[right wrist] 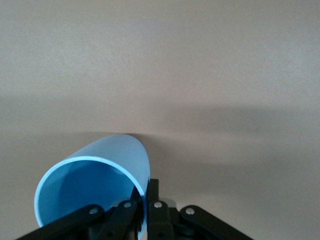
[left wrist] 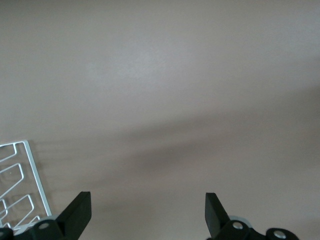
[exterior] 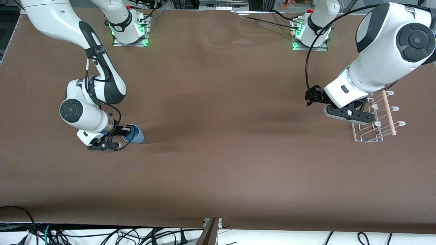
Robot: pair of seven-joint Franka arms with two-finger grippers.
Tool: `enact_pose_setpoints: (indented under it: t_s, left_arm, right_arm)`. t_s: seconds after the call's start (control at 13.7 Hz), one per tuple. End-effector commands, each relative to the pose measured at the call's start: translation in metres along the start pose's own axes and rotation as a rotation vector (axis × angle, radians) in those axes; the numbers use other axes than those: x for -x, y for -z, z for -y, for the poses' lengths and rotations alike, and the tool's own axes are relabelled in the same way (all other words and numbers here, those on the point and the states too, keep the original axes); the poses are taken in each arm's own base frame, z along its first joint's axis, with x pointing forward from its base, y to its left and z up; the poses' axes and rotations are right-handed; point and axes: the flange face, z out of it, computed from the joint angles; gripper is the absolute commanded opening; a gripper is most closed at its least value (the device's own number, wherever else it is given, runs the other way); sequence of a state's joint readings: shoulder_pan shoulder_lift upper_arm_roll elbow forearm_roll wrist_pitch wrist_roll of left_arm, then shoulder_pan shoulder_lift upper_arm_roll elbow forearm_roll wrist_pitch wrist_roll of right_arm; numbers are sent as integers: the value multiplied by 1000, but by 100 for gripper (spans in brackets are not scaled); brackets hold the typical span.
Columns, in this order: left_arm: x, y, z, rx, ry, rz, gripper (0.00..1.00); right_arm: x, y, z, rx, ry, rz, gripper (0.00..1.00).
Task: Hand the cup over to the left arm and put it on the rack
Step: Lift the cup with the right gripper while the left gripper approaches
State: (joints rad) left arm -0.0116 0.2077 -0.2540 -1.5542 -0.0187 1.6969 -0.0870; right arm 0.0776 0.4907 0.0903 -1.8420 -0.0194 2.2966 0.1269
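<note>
The right pincer [exterior: 124,131] is clamped on the rim of the small light-blue tapered plastic cup [exterior: 134,134], standing about upright at the right arm's end of the brown table [exterior: 218,153]. The left pincer [exterior: 315,97] waits spread wide and empty beside the white wire rack [exterior: 376,117], well apart from the cup.

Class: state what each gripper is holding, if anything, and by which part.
The right gripper pinches the cup by its rim wall. The left gripper, beside the rack, holds nothing.

Brown table [exterior: 218,163], floor cables [exterior: 102,234]
</note>
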Motion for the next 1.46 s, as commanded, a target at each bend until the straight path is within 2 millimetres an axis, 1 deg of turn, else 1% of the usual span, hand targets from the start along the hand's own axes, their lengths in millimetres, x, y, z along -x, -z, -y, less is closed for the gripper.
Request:
enact_pose_setpoints:
  t_s: [0.0,0.07,0.15,0.29,0.37,0.44,0.51,0.59,0.66,0.73,0.8,0.88,1.02,1.17,1.24,1.39]
  left_arm:
    - [-2,-4,12,-14,17,18,100]
    - [-6,-11,20,-4,25,27,100]
    - [-9,-16,29,15,42,36,100]
    - [-10,-21,23,31,36,45,100]
    - [-11,-23,21,32,33,48,100]
    - [-11,-23,18,35,29,47,100]
    - [-13,-28,15,41,26,57,100]
    - [-16,-29,5,74,17,58,100]
    - [-18,-35,-4,135,16,72,100]
    - [-20,-40,-10,206,-13,83,100]
    - [-22,-35,-13,242,-70,65,100]
    - [-24,-34,-15,259,-120,53,100]
    - [-31,-24,-15,315,-252,-7,100]
    - [-35,-24,-12,437,-354,-52,100]
    - [-36,-25,-12,483,-384,-68,100]
    - [-37,-24,-12,490,-468,-101,100]
  right_arm:
    - [-4,34,20,-88,-37,-46,0]
    - [-6,49,32,-136,-47,-64,0]
    - [-7,65,49,-179,-44,-79,0]
    - [-11,93,88,-271,-28,-100,0]
    - [-12,105,105,-313,-22,-112,0]
    - [-11,117,126,-366,-16,-117,0]
    - [-11,128,142,-432,-43,-114,0]
    - [-8,135,160,-500,-105,-92,0]
    - [-5,142,182,-546,-150,-73,0]
    - [-2,149,208,-569,-152,-69,0]
    - [2,155,232,-585,-152,-61,0]
    - [7,160,251,-598,-169,-54,0]
    - [12,168,288,-641,-194,-72,0]
    - [15,174,321,-740,-226,-49,0]
    - [18,173,334,-776,-239,-34,0]
    - [19,172,346,-798,-240,-49,0]
